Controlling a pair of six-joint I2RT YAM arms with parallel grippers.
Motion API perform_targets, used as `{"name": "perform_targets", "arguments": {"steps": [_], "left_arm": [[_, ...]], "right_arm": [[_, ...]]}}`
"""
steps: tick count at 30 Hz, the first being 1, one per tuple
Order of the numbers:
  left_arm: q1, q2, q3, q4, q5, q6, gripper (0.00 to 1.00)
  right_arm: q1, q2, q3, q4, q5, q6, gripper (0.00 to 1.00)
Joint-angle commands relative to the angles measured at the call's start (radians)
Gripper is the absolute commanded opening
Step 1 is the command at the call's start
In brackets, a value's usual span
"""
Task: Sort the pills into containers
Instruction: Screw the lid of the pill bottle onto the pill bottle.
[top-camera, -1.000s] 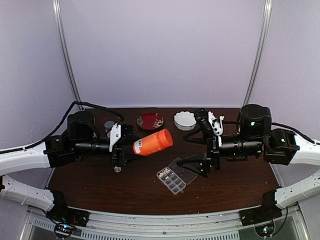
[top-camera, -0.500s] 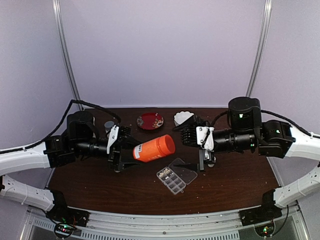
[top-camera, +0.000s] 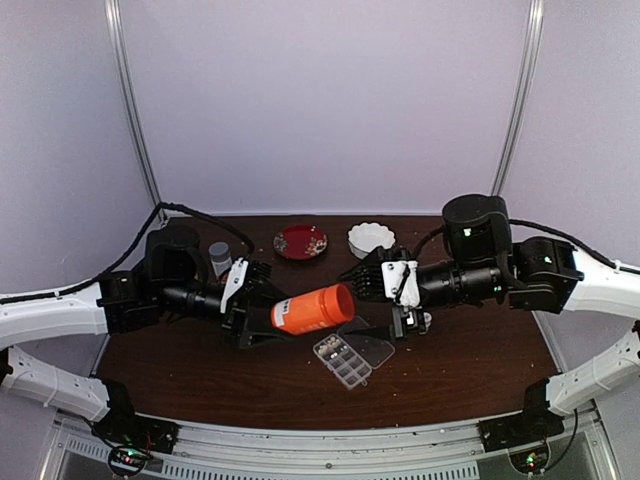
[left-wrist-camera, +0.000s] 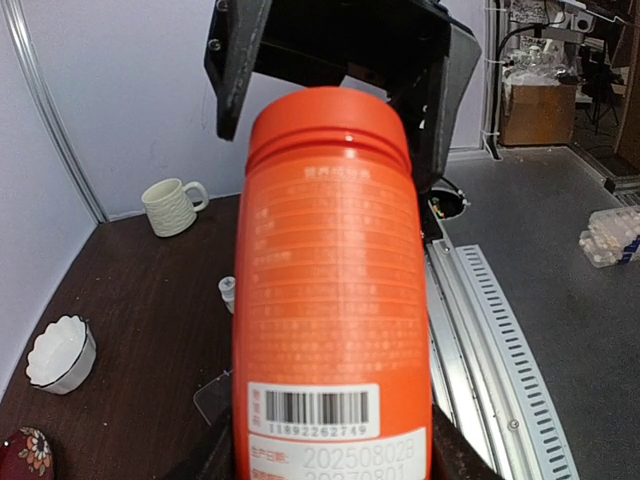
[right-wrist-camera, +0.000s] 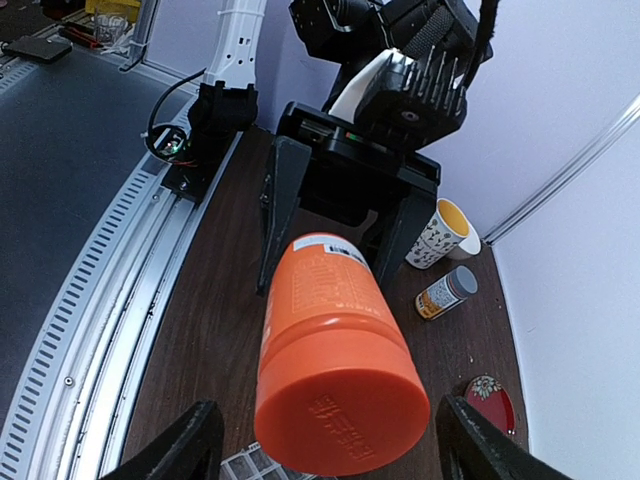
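Top external view: reaches in from the left with the left arm, forearm low and near level over the table (top-camera: 190, 385), left gripper (top-camera: 268, 316) clamped round the base end of an orange bottle (top-camera: 315, 307). Holds that bottle clear of the table, lying almost flat, cap (top-camera: 343, 300) aimed right and tipped slightly up. Meets the bottle from the opposite side with the right arm, elbow raised, forearm near level, right gripper (top-camera: 358, 296) facing the cap head-on. From the right wrist view, has those jaws apart, one on each side of the cap, with a gap plain on one side and contact on the other impossible to judge. From the left wrist view, looks along the label and barcode toward the cap, with the right gripper's black body just beyond it. Finds the pill box (top-camera: 343, 362) on the table just below the bottle's cap end, toward the near edge, clear lid (top-camera: 370, 347) swung open, pale pills (top-camera: 329, 349) in the cells nearest the bottle, too small to count. Behind the bottle, near the back wall, finds a red dish (top-camera: 300, 242) and a white bowl (top-camera: 370, 240); behind its base end, a small grey-capped bottle (top-camera: 219, 255).
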Motion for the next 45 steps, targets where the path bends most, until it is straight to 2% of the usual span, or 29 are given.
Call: {"name": "perform_targets", "arguments": {"steps": [1,3,7,13,18,21,25,27,30,32,37,40,43,45], "left_arm": [[-0.001,0.007,0.036,0.039,0.031,-0.011,0.00],[-0.001,0.009,0.036,0.040,0.033,-0.014,0.00],[-0.002,0.011,0.036,0.040,0.033,-0.016,0.00],[-0.002,0.012,0.032,0.043,0.032,-0.018,0.00],[-0.003,0.012,0.029,0.044,0.023,-0.020,0.00],[-0.004,0.008,0.027,0.044,0.012,-0.020,0.00],[-0.004,-0.004,0.017,0.044,-0.029,-0.014,0.00],[-0.004,-0.009,0.011,0.047,-0.053,-0.006,0.00],[-0.004,-0.005,0.009,0.052,-0.086,0.008,0.00],[-0.004,0.004,0.016,0.050,-0.109,0.020,0.00],[-0.004,0.023,0.035,0.045,-0.195,0.063,0.00],[-0.010,0.028,0.050,0.027,-0.250,0.100,0.00],[-0.021,0.028,0.068,0.008,-0.314,0.138,0.00],[-0.034,0.028,0.076,-0.034,-0.360,0.164,0.00]], "right_arm": [[0.005,0.015,0.036,-0.010,-0.024,0.008,0.75],[0.005,0.020,0.038,-0.014,-0.028,0.009,0.74],[0.004,0.025,0.043,-0.019,-0.030,0.013,0.66],[0.005,0.033,0.046,-0.012,-0.035,0.036,0.47],[0.005,0.047,0.041,0.009,-0.066,0.137,0.40],[0.005,0.059,0.042,0.034,-0.051,0.296,0.37],[0.005,0.081,0.056,0.047,0.017,0.668,0.19],[0.004,0.107,0.081,0.017,0.017,0.853,0.14],[0.009,0.126,0.075,0.028,-0.025,1.091,0.11],[0.016,0.116,0.042,0.055,0.019,1.236,0.09],[0.016,0.065,-0.073,0.178,0.090,1.525,0.08],[0.015,0.063,-0.077,0.191,0.110,1.613,0.10],[0.001,0.087,-0.060,0.192,0.083,1.709,0.14],[-0.018,0.101,-0.085,0.258,0.026,1.802,0.18]]}}
